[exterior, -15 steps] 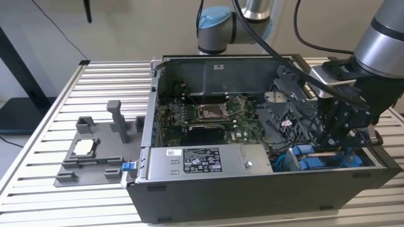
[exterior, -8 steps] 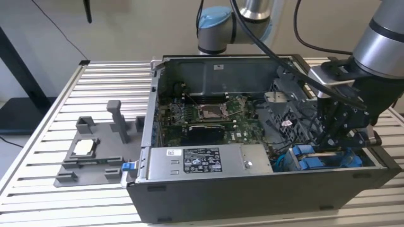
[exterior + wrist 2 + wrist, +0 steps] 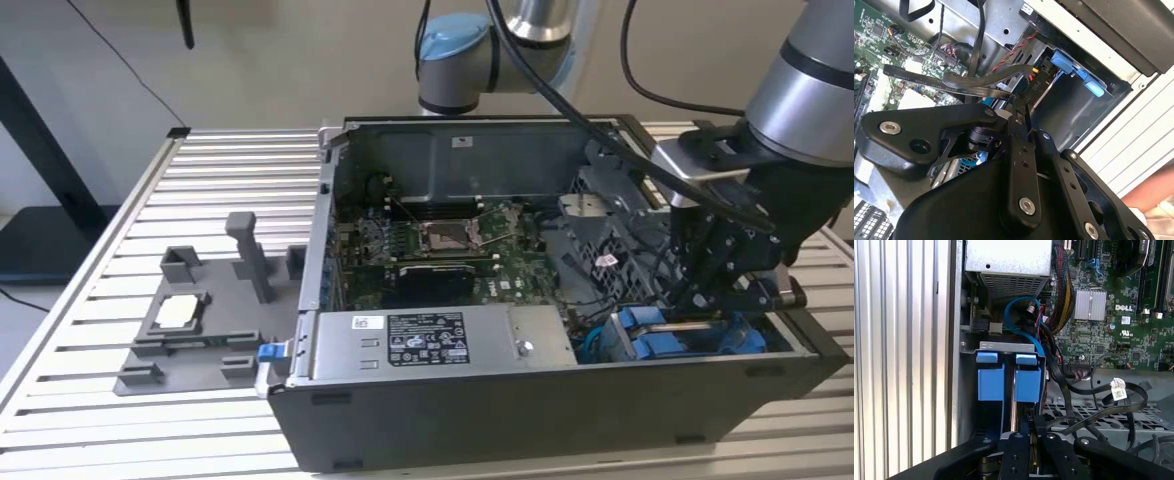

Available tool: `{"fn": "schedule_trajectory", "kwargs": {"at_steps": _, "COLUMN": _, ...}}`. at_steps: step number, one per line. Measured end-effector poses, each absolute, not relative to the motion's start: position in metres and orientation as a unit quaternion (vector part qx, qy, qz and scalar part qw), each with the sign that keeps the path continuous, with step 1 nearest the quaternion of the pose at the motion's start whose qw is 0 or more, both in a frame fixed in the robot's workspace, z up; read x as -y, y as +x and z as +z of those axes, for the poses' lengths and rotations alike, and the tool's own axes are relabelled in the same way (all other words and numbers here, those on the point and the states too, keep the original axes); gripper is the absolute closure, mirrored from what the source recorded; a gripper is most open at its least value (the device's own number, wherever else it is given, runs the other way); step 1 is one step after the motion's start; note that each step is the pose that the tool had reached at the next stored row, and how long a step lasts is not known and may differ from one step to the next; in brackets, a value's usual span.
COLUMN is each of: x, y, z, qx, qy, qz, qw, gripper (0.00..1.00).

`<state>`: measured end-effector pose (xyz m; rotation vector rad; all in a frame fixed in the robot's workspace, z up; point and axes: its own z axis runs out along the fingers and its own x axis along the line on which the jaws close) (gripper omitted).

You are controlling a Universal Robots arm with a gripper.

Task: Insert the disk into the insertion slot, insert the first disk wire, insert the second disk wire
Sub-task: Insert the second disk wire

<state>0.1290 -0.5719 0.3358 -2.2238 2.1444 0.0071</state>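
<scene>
The disk's blue carrier [image 3: 990,382] stands inside the insertion slot [image 3: 1004,346], and a thin silver edge of the disk [image 3: 1013,395] shows between its two blue tabs. In the exterior view the same blue carrier [image 3: 654,335] sits in the case's near corner on that view's right. My gripper [image 3: 694,300] reaches down into that corner. In both wrist views its black fingers [image 3: 1019,145] lie close together, pinching a flat black disk wire [image 3: 961,82] at its end. The tips [image 3: 1029,427] are right at the disk's back edge. A black plug with red and yellow leads [image 3: 1030,80] sits just past them.
The open computer case [image 3: 534,420] lies on a slatted metal table [image 3: 227,170]. A grey power-supply box [image 3: 427,345] fills the front, with the motherboard [image 3: 441,245] behind it. Loose black cables [image 3: 1104,395] cross near the bay. A grey fixture [image 3: 200,320] stands on the exterior view's left.
</scene>
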Motion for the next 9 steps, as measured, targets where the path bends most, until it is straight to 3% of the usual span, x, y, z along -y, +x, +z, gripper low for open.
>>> {"fn": "schedule_trajectory", "kwargs": {"at_steps": 4, "x": 0.5718, "y": 0.1291, "z": 0.3355, "qx": -0.694, "qy": -0.720, "qz": 0.002, "qw": 0.026, "gripper": 0.83}}
{"fn": "schedule_trajectory", "kwargs": {"at_steps": 5, "x": 0.5718, "y": 0.1290, "z": 0.3355, "qx": -0.694, "qy": -0.720, "qz": 0.002, "qw": 0.026, "gripper": 0.76}}
{"fn": "schedule_trajectory", "kwargs": {"at_steps": 9, "x": 0.5719, "y": 0.1289, "z": 0.3377, "qx": -0.694, "qy": -0.720, "qz": 0.002, "qw": 0.026, "gripper": 0.76}}
